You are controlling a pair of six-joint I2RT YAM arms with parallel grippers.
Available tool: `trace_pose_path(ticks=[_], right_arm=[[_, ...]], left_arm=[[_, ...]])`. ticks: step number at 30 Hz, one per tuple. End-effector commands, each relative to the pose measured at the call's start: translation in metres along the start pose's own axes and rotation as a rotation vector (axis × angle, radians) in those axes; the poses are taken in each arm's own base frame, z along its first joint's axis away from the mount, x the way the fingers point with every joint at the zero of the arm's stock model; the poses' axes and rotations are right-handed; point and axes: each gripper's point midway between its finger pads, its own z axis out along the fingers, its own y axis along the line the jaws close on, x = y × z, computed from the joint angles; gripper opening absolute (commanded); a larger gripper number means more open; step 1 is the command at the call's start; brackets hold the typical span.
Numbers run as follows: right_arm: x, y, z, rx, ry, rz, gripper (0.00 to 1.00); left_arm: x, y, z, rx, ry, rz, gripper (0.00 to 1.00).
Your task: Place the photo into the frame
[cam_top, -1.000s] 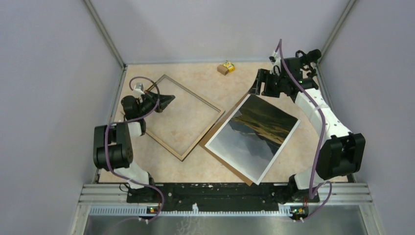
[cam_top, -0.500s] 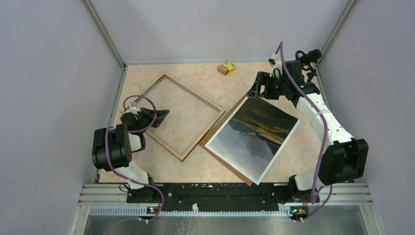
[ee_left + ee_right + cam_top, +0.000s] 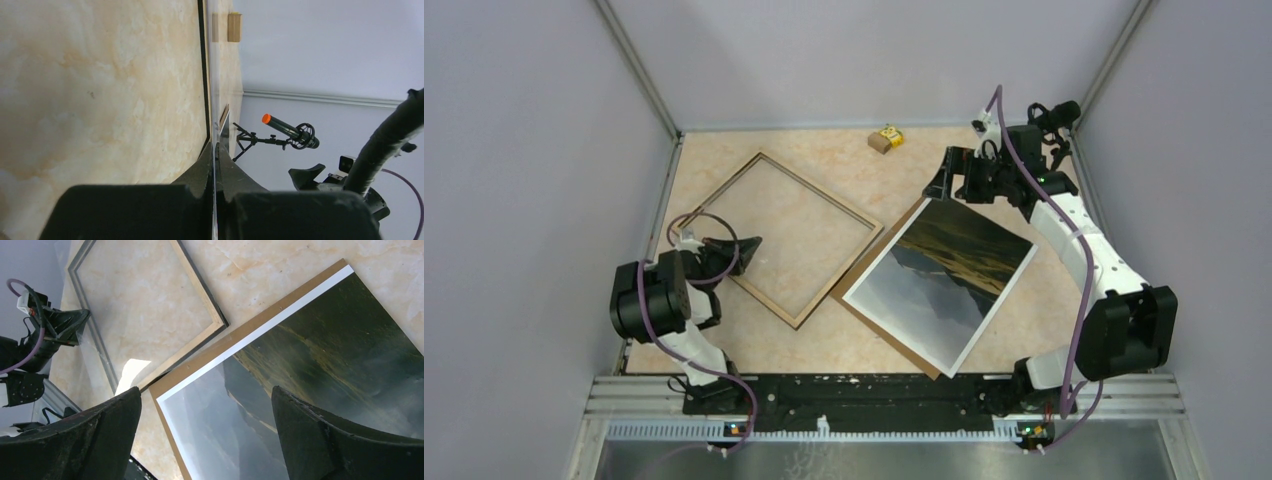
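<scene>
The frame (image 3: pixel 824 192) lies back up at centre-left, its light-wood rim (image 3: pixel 200 285) showing. My left gripper (image 3: pixel 757 241) is at its left side, shut on the edge of a thin clear pane (image 3: pixel 97 360) that lies over the frame. In the left wrist view that pane runs edge-on between the fingers (image 3: pixel 215 145), beside the frame's black edge (image 3: pixel 202 60). The photo (image 3: pixel 944 275) rests on a brown backing board (image 3: pixel 250 324) at centre-right. My right gripper (image 3: pixel 944 178) hovers wide open over the photo's far corner (image 3: pixel 325 355), its jaws (image 3: pixel 205 395) holding nothing.
A small wooden block with a yellow top (image 3: pixel 885 138) sits near the back wall and also shows in the left wrist view (image 3: pixel 234 27). Grey walls close in the table on three sides. The left gripper shows in the right wrist view (image 3: pixel 85 315).
My left gripper has drawn back toward the near-left, staying shut. My right gripper has opened wider and shifted slightly left over the photo's far corner.
</scene>
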Motion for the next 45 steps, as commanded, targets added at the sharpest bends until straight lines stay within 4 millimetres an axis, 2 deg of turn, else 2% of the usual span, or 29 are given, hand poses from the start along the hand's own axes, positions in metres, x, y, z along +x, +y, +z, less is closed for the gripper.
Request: trace_pose_path(ticks=[1, 9, 45], right_arm=[[-0.016, 0.012, -0.011, -0.032, -0.071, -0.047, 0.99], [-0.015, 0.011, -0.009, -0.034, -0.071, -0.042, 0.99], [-0.013, 0.012, -0.009, -0.046, -0.072, -0.039, 0.99]], left_arm=[[-0.010, -0.014, -0.009, 0.068, -0.065, 0.059, 0.00], [-0.024, -0.015, -0.012, 0.053, -0.117, 0.070, 0.00], [-0.028, 0.007, -0.026, 0.004, -0.172, -0.014, 0.00]])
